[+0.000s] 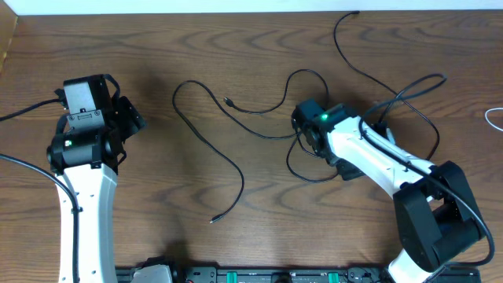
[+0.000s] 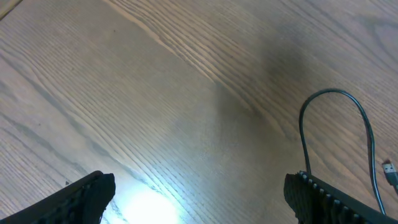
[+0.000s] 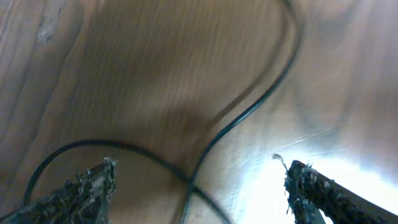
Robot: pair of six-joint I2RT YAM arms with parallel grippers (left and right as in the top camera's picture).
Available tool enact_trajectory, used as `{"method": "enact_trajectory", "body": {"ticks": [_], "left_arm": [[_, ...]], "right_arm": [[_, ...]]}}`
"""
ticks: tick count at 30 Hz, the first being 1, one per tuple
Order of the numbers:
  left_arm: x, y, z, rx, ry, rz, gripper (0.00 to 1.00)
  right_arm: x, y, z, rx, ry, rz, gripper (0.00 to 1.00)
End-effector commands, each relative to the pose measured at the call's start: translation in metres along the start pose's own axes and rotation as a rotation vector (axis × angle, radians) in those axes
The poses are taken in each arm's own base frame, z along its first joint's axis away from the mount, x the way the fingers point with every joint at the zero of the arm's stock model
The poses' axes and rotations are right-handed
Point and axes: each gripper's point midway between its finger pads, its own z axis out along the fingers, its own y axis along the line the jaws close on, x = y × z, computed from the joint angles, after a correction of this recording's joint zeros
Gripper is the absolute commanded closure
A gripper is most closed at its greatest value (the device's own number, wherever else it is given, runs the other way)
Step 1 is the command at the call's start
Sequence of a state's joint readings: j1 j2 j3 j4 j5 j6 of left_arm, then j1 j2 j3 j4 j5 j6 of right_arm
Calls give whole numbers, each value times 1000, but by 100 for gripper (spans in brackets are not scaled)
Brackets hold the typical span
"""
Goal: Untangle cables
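Task only partly done, judging from above. Mostly laid out already: one long black cable (image 1: 174, 101), curving in a loose open line across the middle of the wooden table (image 1: 196, 39), with one small plug end free toward the near side and the other part running right, into the tangle. Still to be sorted: a knot of black cables (image 1: 310, 179) right of centre, crossing in several loops under and around the right gripper (image 3: 200, 169). Probably belonging to that knot: a thin strand (image 1: 336, 39) going up to the far edge, and a loop (image 1: 424, 80) bending out to the right. At the right edge, only a small piece of a white cable (image 1: 490, 116), well apart from the black ones.

Right gripper low over the tangle, spread wide, nothing pinched yet. On the wood between its fingers, one black strand (image 3: 249, 112) coming down from the far right and crossing a second strand (image 3: 106, 143) at the near side. Left gripper (image 2: 199, 183) also released, jaws wide, holding nothing, over bare wood at the left. Near its right finger, a cable loop (image 2: 333, 91) and a tiny plug (image 2: 388, 167).

Cables thin, round, smooth, dull black and very limp, with soft curves and no sharp bends. Plug ends small and hard-looking. Table flat, brown, with clear wood grain, a little glossy under the wrist lights. Finger pads (image 2: 323, 196) black and finely ribbed. Likely difficult to pinch: cords so thin, flat against a smooth surface.
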State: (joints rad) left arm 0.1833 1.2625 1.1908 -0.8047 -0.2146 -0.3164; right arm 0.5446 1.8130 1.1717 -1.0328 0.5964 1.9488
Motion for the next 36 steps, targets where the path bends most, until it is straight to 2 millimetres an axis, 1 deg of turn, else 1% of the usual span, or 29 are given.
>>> {"method": "enact_trajectory", "body": {"ticks": [1,5,12,21,24,28,31,33,36], "left_arm": [[-2,1,0,-5,0,4,8],[-1,2,0,-8,6,6,8],[0,2,0,-8,6,6,8],[0,2,0,-9,9,7,8],[1,3,0,-11,14,8,8],[1,3,0,-11,13,8,8],[1,3,0,-10,13,8,8],[1,3,0,-11,13,8,8],[1,3,0,-11,13,8,8]], "right_arm": [[13,-3,10,-17,49,47,17],[29,-3,23,-51,95,77,18],[36,-13,39,-62,99,85,18],[33,-26,55,-54,74,106,20],[27,-30,60,-40,62,118,21],[17,-32,67,-13,52,147,27],[13,-34,71,1,52,164,36],[11,-34,72,7,54,172,48],[10,-34,73,11,56,176,73]]}}
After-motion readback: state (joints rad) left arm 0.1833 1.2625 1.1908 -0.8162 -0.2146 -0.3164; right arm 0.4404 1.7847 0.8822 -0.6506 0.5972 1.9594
